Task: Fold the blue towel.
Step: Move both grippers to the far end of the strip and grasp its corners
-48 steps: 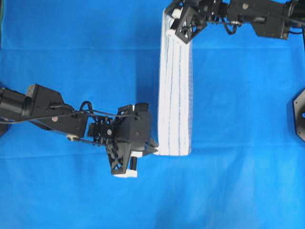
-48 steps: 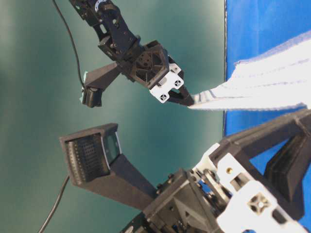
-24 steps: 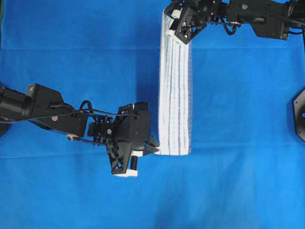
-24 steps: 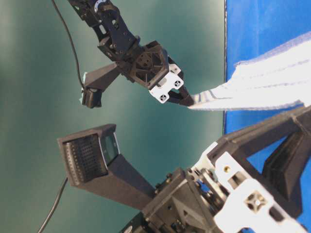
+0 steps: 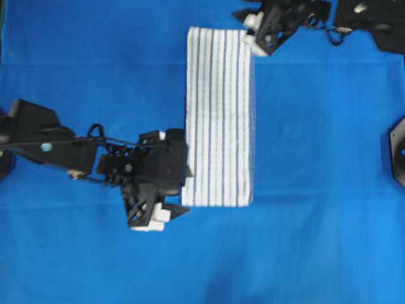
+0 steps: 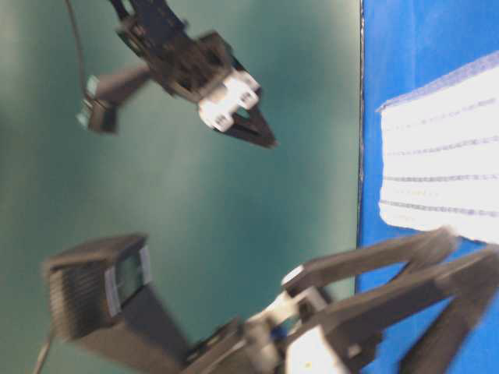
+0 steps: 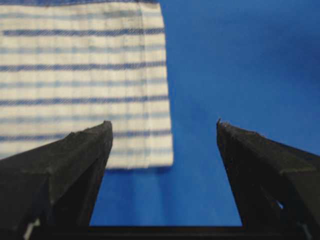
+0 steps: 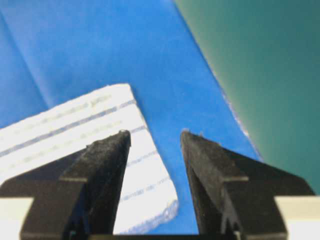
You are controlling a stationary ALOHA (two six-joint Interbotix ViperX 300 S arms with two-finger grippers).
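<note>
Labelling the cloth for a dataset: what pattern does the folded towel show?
White woven towel with thin light-blue and dark-blue stripes; clearest in the left wrist view.

A plain blue cloth (image 5: 316, 240) covered the tabletop, lying smooth apart from faint creases. Beyond its edge stood a dark green backdrop (image 6: 304, 202). A black round base (image 5: 396, 152) sat at the cloth's right edge.

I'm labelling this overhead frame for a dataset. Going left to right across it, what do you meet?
left gripper → white towel → right gripper → a black base at the right edge, all over the blue table covering.
</note>
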